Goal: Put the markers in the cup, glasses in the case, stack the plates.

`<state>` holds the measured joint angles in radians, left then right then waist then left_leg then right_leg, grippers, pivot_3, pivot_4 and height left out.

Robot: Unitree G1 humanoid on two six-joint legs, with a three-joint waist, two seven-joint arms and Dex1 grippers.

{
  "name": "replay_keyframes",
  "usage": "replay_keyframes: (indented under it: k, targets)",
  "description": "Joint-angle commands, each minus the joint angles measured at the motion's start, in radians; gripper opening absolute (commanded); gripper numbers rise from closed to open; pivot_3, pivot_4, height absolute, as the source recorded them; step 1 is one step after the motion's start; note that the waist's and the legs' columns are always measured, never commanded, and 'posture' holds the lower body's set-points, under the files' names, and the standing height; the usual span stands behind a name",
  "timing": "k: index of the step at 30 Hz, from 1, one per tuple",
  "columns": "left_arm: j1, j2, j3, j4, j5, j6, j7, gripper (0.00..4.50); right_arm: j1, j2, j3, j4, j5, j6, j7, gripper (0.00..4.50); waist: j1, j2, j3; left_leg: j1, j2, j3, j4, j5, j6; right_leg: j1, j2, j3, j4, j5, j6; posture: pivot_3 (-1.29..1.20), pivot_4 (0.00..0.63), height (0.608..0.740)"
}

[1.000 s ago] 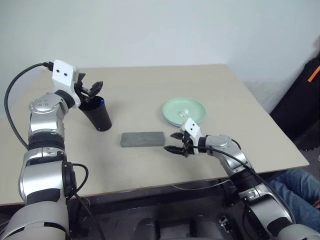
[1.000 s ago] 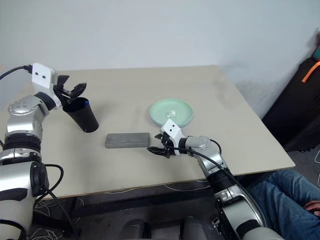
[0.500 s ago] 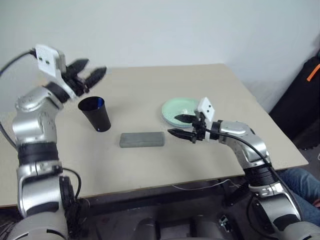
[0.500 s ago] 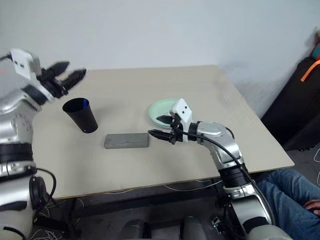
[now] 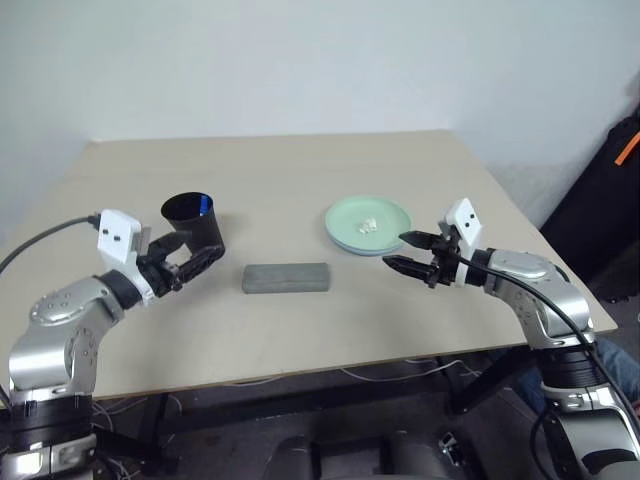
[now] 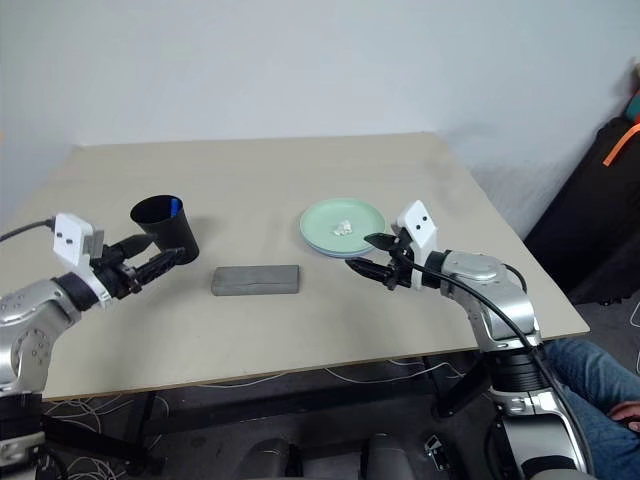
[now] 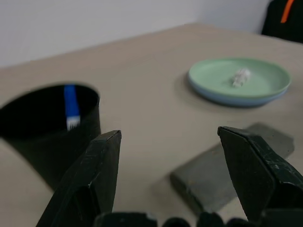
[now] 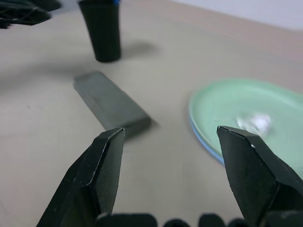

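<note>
Head view, cup: the black cup (image 5: pixel 196 222) stood upright on the tabletop (image 5: pixel 300 170), rim uppermost and wider than its base, a blue-capped marker (image 5: pixel 204 205) showing inside at the rim.
Head view, case: the grey case (image 5: pixel 286 278) lay flat and shut, long axis running left to right, between cup and plates.
Head view, plates: the mint green plate (image 5: pixel 368 223) sat on the light blue one, a small white scrap (image 5: pixel 368 224) on top.
Head view, hands: the left hand (image 5: pixel 193 263) hung just beside the cup, fingers spread, holding nothing; the right hand (image 5: pixel 407 252) hovered near the plates, likewise spread and empty.
Left wrist view: the marker's blue cap (image 7: pixel 70 100) stood upright against the cup's inner wall (image 7: pixel 45 118).
Right wrist view: the case (image 8: pixel 111 104) ran diagonally towards the cup (image 8: pixel 102 29); the blue rim (image 8: pixel 203 142) peeked from under the green plate.
</note>
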<state>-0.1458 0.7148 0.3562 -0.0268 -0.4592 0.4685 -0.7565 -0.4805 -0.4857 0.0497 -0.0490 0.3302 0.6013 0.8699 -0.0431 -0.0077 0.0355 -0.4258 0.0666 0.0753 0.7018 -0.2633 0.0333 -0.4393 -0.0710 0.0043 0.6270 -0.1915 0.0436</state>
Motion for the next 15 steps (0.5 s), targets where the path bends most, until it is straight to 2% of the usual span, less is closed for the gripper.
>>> replay_keyframes:
  k: [1, 6, 15]
  targets:
    - [0.030, -0.003, -0.005, -0.048, 0.051, -0.074, 0.029, 3.44, 0.002, -0.042, -0.045, -0.020, 0.022, 0.008, 0.002, 3.37, 0.000, 0.000, 0.000, 0.000, 0.000, 0.000, 0.000, 0.000, 0.000, 0.000, 0.000, 0.000, 0.000, 0.000, 0.000, 0.00, 0.000, 0.740]
    - [0.069, -0.021, -0.034, -0.069, 0.078, -0.110, 0.035, 3.44, 0.020, -0.078, -0.065, -0.016, 0.024, 0.018, -0.009, 3.37, 0.000, 0.000, 0.000, 0.001, 0.000, 0.000, 0.000, 0.000, 0.001, 0.000, 0.000, 0.000, 0.000, 0.000, -0.001, 0.00, 0.000, 0.740]
    - [0.026, -0.062, -0.109, -0.005, 0.131, -0.170, 0.044, 3.44, 0.062, -0.092, -0.090, -0.029, 0.019, -0.003, -0.054, 3.37, 0.000, 0.000, 0.000, 0.004, 0.000, 0.000, 0.000, 0.000, 0.002, 0.004, 0.000, 0.000, -0.001, 0.001, -0.001, 0.00, 0.000, 0.740]
